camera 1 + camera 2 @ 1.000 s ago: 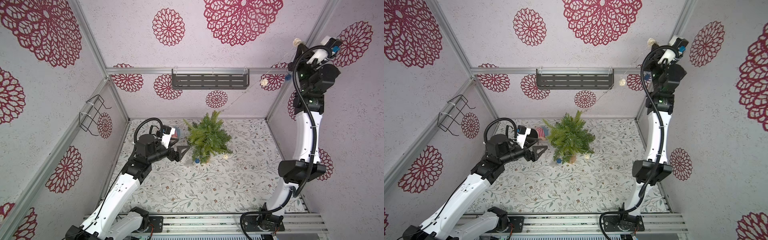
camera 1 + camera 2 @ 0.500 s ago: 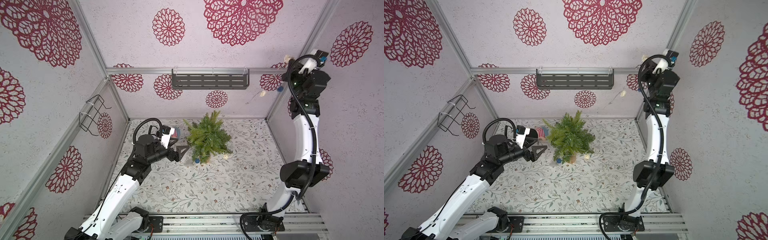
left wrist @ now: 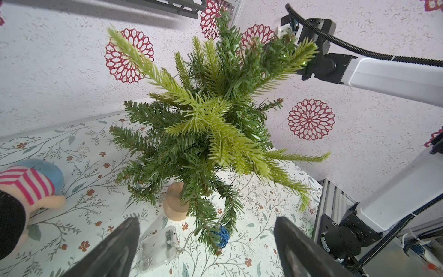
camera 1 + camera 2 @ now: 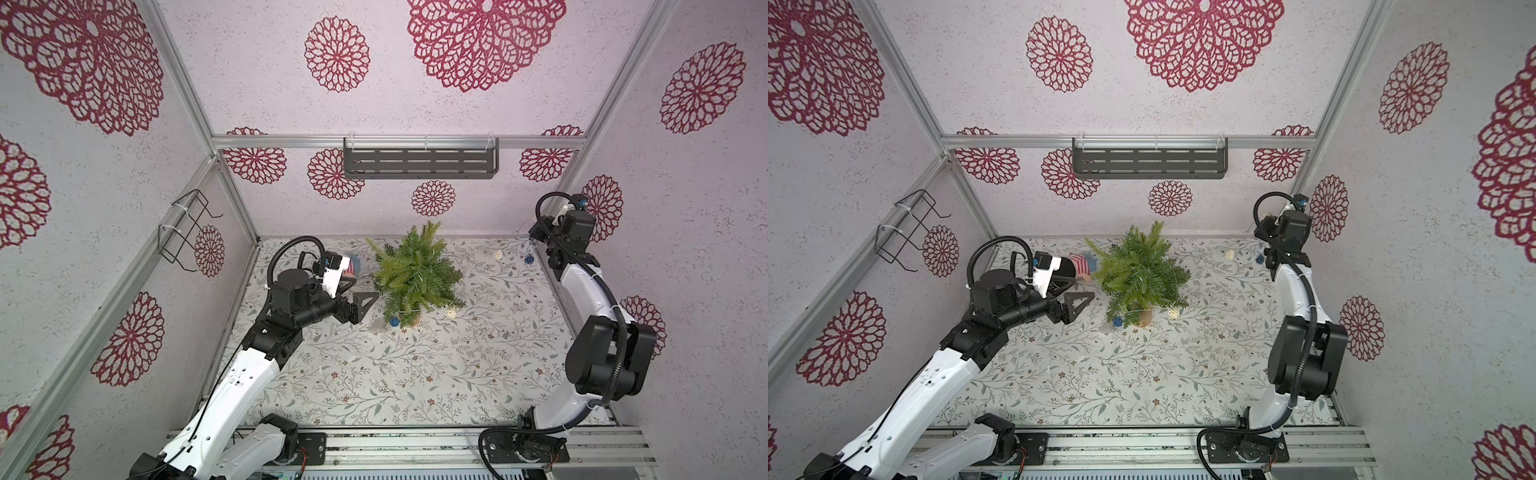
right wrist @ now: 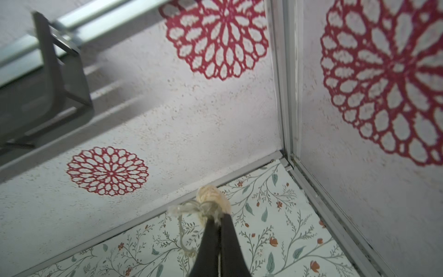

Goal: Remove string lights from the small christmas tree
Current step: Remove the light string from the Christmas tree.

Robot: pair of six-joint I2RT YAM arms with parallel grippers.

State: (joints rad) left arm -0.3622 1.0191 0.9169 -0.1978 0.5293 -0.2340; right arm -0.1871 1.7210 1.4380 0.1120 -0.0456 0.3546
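The small green christmas tree with bushy needle branches stands upright on its short tan round base, near the back middle of the flower-print table. The string lights, a thin pale wire with little woven cream and blue balls, are partly off it. The right pincer is near the far right corner of the table, well away from the tree. Its two black fingers are squeezed tight on one cream ball and a loop of the wire. In a top view another cream ball and a blue ball show near that arm, so that end of the string looks free. The other end is not. A second blue ball is caught in a low branch, and the wire runs from it up into the needles. The small clear battery box lies on the table by the base. The left pincer is wide open and holds nothing; it points at the tree from the side, near the low branches. A soft toy with pink and white stripes lies close by. About half the job looks done. What is left is to pull the wire out of the low branches and take the box away from the tree.
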